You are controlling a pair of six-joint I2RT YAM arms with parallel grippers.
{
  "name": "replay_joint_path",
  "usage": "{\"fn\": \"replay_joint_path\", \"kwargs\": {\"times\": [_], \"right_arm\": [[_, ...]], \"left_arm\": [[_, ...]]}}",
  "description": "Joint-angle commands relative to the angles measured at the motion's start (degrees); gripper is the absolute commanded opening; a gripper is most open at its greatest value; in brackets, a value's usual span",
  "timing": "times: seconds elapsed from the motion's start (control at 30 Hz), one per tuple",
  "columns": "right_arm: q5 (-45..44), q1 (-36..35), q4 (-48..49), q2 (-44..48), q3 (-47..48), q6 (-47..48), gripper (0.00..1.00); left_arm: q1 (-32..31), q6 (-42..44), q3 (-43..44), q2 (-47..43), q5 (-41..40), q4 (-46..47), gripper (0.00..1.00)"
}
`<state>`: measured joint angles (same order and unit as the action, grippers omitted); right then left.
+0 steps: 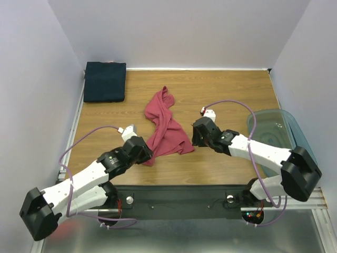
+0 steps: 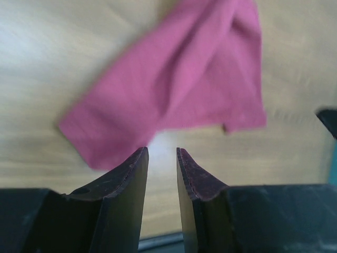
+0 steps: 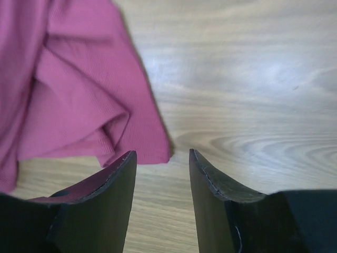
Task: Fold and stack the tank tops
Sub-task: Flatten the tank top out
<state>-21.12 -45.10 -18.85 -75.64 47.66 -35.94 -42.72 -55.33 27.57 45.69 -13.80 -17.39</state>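
**Top view.** We see a wood-grain desk [image 1: 231, 89], walled in white on three sides, carrying two tank tops and one tub. The rose-red tank top [image 1: 167, 132] is soft and rumpled. It lies mid-desk, narrow at its far end and fanning wide toward the near edge. The navy tank top [image 1: 105, 81] is a flat folded rectangle in the far left corner, well apart from the red one. A translucent blue-green plastic tub [image 1: 271, 126] sits at the right edge. The left arm [image 1: 89, 176] and the right arm [image 1: 253, 150] flank the red cloth. Bare desk lies beyond the cloth, toward the far right.

**Left wrist view.** The left jaws stand narrowly parted and empty, with the blurred red hem just beyond their tips.

**Right wrist view.** The right jaws are released, set wider, with nothing between them. Finely ribbed red folds lie near one tip, and bare grain lies beyond the other.
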Motion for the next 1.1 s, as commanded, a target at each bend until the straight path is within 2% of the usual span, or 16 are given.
{"fn": "replay_joint_path", "kwargs": {"times": [0.0, 0.2, 0.47, 0.6, 0.63, 0.8, 1.07], "right_arm": [[3.9, -0.8, 3.0, -2.2, -0.5, -1.5, 0.50], [6.7, -0.4, 5.8, -7.3, -2.6, -2.7, 0.44], [8.6, -0.4, 9.2, -12.3, -3.6, -4.3, 0.36], [8.3, -0.4, 9.6, -13.2, -3.7, -4.6, 0.22], [7.9, -0.4, 9.6, -13.4, -3.8, -4.7, 0.15], [7.3, 0.0, 9.6, -14.1, -3.9, -4.6, 0.04], [7.3, 0.3, 9.6, -13.2, -4.2, -4.3, 0.00]], "left_arm": [[-6.6, -5.7, -0.4, 2.4, -3.7, -3.1, 0.39], [-10.4, -8.0, -0.1, 1.7, -7.2, -7.0, 0.40], [-13.0, -8.5, 1.2, 7.7, -9.3, -8.6, 0.41], [-14.2, -8.7, 1.5, 10.3, -11.0, -8.7, 0.41], [-14.4, -8.7, 1.5, 11.4, -11.2, -8.7, 0.41], [-14.9, -8.6, 2.4, 14.2, -13.6, -8.7, 0.43], [-14.9, -5.8, 5.6, 18.1, -17.0, -7.9, 0.45]]}}
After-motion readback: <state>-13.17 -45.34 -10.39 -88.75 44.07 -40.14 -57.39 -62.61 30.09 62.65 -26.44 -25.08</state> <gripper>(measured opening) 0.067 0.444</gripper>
